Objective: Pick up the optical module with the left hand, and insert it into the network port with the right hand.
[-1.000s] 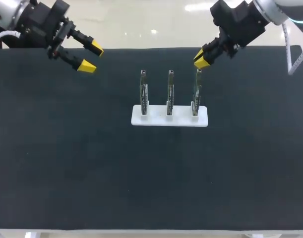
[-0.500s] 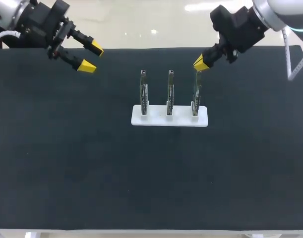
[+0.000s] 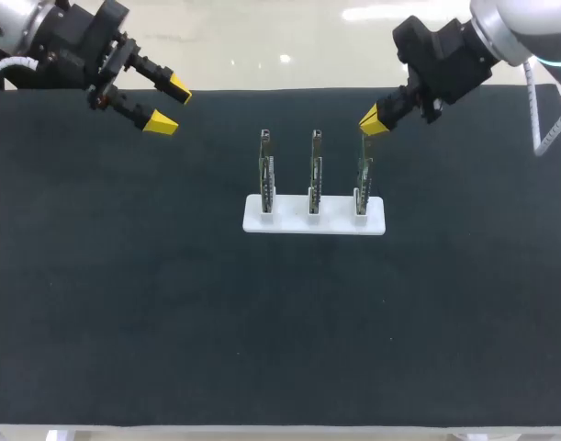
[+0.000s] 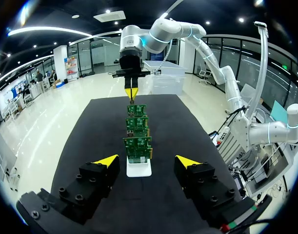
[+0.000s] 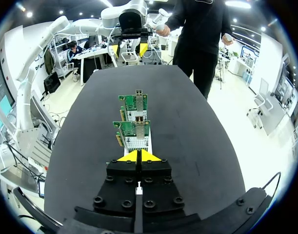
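Three green circuit boards stand upright in a row on a white stand (image 3: 314,223), each with a metal network port near its top. They are the left board (image 3: 266,170), the middle board (image 3: 315,170) and the right board (image 3: 363,175). My right gripper (image 3: 372,119) hovers just above and behind the right board's top, shut, with nothing visible between its tips. From its own wrist, the right gripper (image 5: 139,156) points along the row, and the nearest board (image 5: 134,134) is straight ahead. My left gripper (image 3: 168,106) is open at the far left, well clear of the boards. No loose optical module shows.
Black cloth (image 3: 280,322) covers the whole table. In the left wrist view the left gripper (image 4: 148,161) has the white stand (image 4: 139,169) and the boards (image 4: 137,146) ahead of it. The right gripper (image 4: 131,92) is at the row's far end.
The right gripper's fingers have come together, and its tips have dropped slightly toward the right board's top. The left arm has not moved.
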`<state>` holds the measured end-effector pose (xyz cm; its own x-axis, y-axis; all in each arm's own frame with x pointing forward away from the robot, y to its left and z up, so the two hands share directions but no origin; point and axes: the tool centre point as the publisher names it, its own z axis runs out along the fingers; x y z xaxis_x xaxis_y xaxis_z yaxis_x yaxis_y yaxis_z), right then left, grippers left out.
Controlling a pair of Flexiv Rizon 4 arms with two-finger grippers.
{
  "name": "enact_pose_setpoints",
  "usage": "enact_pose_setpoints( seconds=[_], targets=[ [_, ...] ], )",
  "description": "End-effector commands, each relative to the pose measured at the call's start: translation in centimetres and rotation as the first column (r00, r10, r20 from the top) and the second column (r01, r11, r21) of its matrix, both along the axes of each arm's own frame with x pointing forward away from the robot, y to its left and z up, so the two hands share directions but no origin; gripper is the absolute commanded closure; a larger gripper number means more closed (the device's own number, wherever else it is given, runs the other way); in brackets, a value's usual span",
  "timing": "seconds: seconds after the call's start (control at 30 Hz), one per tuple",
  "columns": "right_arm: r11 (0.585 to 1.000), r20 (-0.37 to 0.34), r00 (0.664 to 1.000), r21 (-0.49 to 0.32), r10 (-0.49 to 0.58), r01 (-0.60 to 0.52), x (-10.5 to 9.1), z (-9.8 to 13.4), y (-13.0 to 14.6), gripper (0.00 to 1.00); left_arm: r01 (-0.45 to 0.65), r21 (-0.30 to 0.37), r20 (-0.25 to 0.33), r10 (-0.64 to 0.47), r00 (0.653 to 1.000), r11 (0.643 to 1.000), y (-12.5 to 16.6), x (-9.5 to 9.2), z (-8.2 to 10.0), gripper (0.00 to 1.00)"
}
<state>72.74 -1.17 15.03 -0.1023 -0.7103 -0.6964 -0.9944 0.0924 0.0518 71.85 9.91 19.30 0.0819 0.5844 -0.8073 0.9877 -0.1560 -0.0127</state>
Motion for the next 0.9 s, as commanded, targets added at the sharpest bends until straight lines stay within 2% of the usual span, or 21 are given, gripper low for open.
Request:
enact_pose_setpoints(
  seconds=[0.03,0.47,0.77,0.8,0.83,0.87,0.9],
  targets=[
    [1.000,0.005,1.000,0.007,-0.002,0.002,-0.2,-0.7,0.1,1.00,0.001,0.003,-0.001,-0.001,1.000,1.000,0.0,0.1,0.0,0.00],
    [1.000,0.012,1.000,0.016,-0.005,0.005,-0.2,-1.2,0.2,1.00,0.001,0.003,-0.001,-0.001,1.000,1.000,0.0,0.1,0.0,0.00],
    [0.999,0.000,1.000,0.048,-0.012,0.012,0.2,2.2,-0.7,1.00,0.001,0.003,-0.001,-0.001,1.000,1.000,0.0,0.1,0.0,0.00],
    [0.998,-0.003,1.000,0.066,-0.012,0.012,0.2,2.5,-0.9,0.84,0.001,0.003,-0.001,-0.001,1.000,1.000,0.0,0.1,0.0,0.00],
    [0.997,-0.006,1.000,0.073,-0.011,0.012,0.2,2.8,-1.0,0.40,0.001,0.003,-0.001,-0.001,1.000,1.000,0.0,0.1,0.0,0.00],
    [0.997,-0.006,1.000,0.074,-0.008,0.008,0.2,3.1,-1.1,0.00,0.001,0.003,-0.001,-0.001,1.000,1.000,0.0,0.1,0.0,0.00],
    [0.997,-0.006,1.000,0.074,-0.008,0.008,0.2,3.1,-1.1,0.00,0.001,0.003,-0.001,-0.001,1.000,1.000,0.0,0.1,0.0,0.00]
  ],
)
